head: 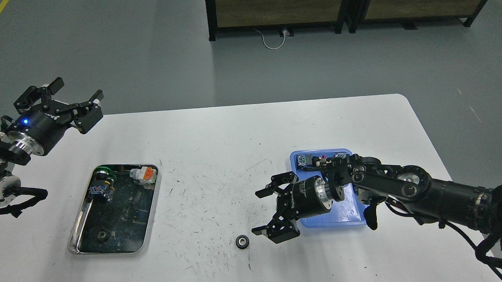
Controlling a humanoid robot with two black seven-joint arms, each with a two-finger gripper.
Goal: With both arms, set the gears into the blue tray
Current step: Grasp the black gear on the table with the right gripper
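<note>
Head view: right gripper [266,211] hangs low over the white table [217,134], fingers spread wide, holding nothing; one gear [242,242] lies on the table just beside its lower finger. Behind it sits the blue tray [347,215]. Left gripper [63,102], spread and empty, hovers above the table's far-left edge. Another gear [101,235] rests in the silver tray [79,227].

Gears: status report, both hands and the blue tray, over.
Left hand open, raised. Right hand open, near small dark toothed gear on white table. Second gear in silver metal tray. Glossy blue tray gearless; path clear.

Black arms [405,187] with silver wrist rings; left wrist glows blue.
</note>
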